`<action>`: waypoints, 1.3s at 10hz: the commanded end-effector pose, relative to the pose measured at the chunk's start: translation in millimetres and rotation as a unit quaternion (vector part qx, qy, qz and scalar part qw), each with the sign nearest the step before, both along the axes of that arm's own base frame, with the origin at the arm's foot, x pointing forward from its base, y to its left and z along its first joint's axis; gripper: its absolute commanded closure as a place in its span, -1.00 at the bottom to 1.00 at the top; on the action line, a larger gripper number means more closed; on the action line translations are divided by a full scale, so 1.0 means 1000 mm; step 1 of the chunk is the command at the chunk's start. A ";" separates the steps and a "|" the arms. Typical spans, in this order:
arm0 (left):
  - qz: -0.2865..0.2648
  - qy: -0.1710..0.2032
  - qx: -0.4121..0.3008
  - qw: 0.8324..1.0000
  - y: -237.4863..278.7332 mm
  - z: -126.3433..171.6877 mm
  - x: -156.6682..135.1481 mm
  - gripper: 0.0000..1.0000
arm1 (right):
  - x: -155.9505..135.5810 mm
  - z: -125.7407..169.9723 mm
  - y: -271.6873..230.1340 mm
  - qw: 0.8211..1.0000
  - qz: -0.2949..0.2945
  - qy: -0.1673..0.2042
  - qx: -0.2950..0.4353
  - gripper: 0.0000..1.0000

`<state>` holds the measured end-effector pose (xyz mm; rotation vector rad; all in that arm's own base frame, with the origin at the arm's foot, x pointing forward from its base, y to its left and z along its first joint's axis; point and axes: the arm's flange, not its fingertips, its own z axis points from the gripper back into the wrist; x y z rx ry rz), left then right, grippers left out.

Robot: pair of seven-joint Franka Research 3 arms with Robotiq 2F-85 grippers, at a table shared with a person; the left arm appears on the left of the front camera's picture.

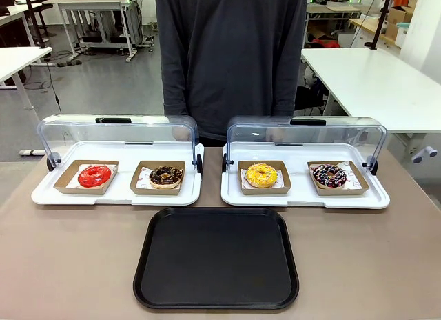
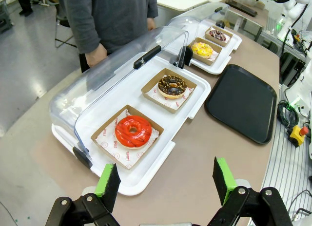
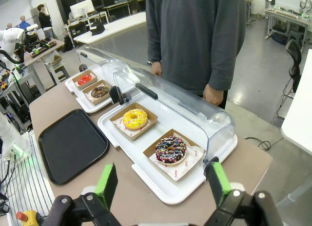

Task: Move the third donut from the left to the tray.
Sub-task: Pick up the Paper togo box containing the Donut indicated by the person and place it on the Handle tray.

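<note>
The third donut from the left [image 1: 261, 174] is a yellow-glazed ring on a brown cardboard holder, in the left half of the right-hand white tray; it also appears as the yellow donut [image 3: 134, 119] and, far off, the yellow donut [image 2: 202, 49]. The black tray [image 1: 216, 258] lies bare in front of both white trays, seen too as the black tray [image 3: 71, 144] and the black tray [image 2: 242, 101]. My left gripper [image 2: 165, 179] hovers open above the table's left end, near the red donut. My right gripper [image 3: 163, 183] hovers open above the right end, near the sprinkled chocolate donut.
A red donut [image 1: 94, 176] and a chocolate donut [image 1: 165, 176] sit in the left white tray [image 1: 116, 196]; a dark sprinkled donut [image 1: 329, 175] shares the right white tray [image 1: 303, 198]. Both clear domed lids stand open behind. A person [image 1: 231, 51] stands at the far side.
</note>
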<state>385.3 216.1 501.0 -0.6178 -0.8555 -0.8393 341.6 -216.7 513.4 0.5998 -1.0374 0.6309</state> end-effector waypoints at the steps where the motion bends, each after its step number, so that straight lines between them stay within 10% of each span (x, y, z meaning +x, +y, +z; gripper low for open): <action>1: 0.000 0.000 0.000 1.000 0.000 0.001 -0.001 -1.00 | 0.001 0.002 0.000 1.000 0.001 -0.007 0.000 -1.00; 13: 0.000 0.000 0.000 1.000 0.000 0.001 -0.001 -1.00 | 0.001 0.002 0.000 1.000 0.001 -0.007 0.000 -1.00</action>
